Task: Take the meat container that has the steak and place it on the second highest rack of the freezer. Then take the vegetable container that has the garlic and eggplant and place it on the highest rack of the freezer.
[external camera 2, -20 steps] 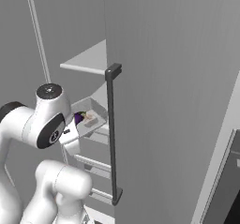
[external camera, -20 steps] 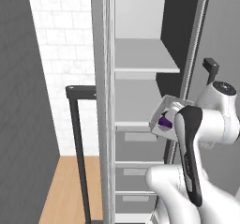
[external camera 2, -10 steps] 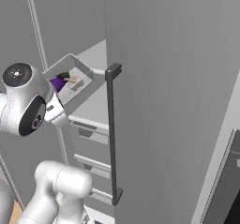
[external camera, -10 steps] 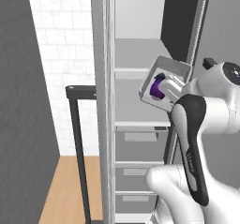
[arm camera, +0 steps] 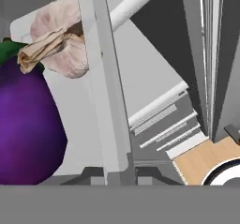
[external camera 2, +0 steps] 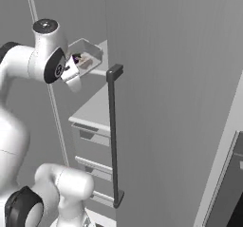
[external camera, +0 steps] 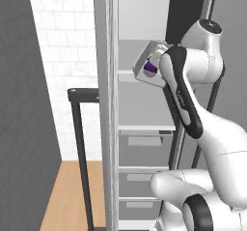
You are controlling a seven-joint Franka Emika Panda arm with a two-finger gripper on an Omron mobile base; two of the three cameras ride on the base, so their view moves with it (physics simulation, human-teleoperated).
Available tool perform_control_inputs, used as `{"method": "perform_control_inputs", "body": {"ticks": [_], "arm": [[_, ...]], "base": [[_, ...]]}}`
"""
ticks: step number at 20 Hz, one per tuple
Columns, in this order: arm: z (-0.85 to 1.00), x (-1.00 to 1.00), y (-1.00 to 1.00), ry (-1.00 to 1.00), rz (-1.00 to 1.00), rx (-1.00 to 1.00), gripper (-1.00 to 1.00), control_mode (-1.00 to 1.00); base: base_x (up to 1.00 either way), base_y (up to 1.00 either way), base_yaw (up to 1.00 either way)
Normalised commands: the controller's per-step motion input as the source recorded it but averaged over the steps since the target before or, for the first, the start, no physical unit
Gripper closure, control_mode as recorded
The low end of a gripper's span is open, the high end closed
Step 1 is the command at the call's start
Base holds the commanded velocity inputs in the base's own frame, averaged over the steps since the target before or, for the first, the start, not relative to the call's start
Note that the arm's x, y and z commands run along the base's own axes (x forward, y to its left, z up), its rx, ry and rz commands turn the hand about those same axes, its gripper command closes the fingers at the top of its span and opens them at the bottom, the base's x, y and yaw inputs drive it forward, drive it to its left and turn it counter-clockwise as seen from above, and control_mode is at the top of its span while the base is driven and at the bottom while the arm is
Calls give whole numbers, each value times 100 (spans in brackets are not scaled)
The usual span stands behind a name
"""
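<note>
- We see the vegetable container, a shallow grey tray, in the upper middle of the left base view, tilted, in front of the open freezer and level with the highest rack.
- In the right base view the container sits at the upper left of the frame, just beside the arm's white wrist, with the freezer door's dark bar handle to its right.
- The tool is clamped on the container's side wall; in the hand view that wall rises as a grey upright strip from between the tips at the bottom centre.
- The eggplant fills the lower left of the hand view, left of the gripped wall and close to the tool.
- The garlic lies at the upper left, touching the eggplant's green cap and resting against the wall.
- Below, at the lower right of the hand view, we see grey drawers and a strip of wooden floor.
</note>
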Motion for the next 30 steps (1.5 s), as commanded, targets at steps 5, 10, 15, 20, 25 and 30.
{"method": "perform_control_inputs", "body": {"ticks": [5, 10, 15, 20, 25, 30], "arm": [[-8, 100, -23, 22, 0, 0, 100, -100], [-15, 100, -15, -2, 0, -8, 100, -100], [-25, 100, -32, -2, 0, -8, 100, -100], [-28, 100, -49, 0, 0, -1, 100, -100], [-51, -21, -5, -16, 1, -11, -100, -100], [-44, -100, 47, -71, 0, -11, -100, -100]], "base": [[0, 0, 0], [0, 0, 0], [0, 0, 0], [0, 0, 0], [0, 0, 0], [0, 0, 0]]}}
